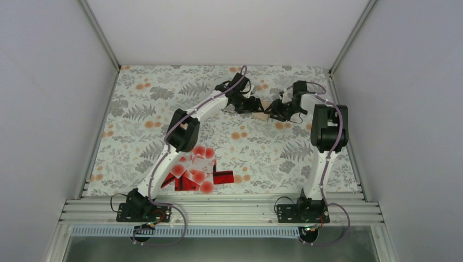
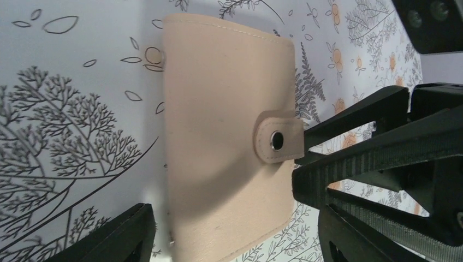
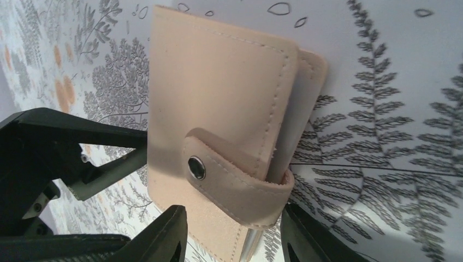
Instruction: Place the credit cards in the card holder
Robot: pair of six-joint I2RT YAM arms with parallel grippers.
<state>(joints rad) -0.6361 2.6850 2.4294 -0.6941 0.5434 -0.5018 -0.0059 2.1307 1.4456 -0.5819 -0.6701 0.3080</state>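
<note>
**Tan card holder [image 1: 264,111] flanked by two grippers at the far middle of the table [image 1: 136,109]**

Red cards and white cards with red dots, the credit cards [image 1: 195,170], were seen heaped at the near left of the leaf-patterned table. They were partly hidden under the left arm and lay well apart from the holder.

Further right, at the far middle, the left gripper [image 2: 235,218] was positioned at the card holder's left side. In its wrist view its fingers [image 2: 117,237] were spread wide, one on each side of the holder's near end. Neither finger was seen to touch the leather-like cover, so nothing was gripped.

The holder itself was seen folded shut on the table. Its strap [image 3: 240,185] was wrapped over the open edge and fastened by a metal snap [image 2: 278,140].

On the right, the right gripper [image 3: 233,215] was positioned at the strap side. Its jaws were set at a middling width astride the strap's looped end. Whether the pads were pressed on it could not be told.

In the top view the two grippers were seen nearly tip to tip, with the holder between them.
</note>
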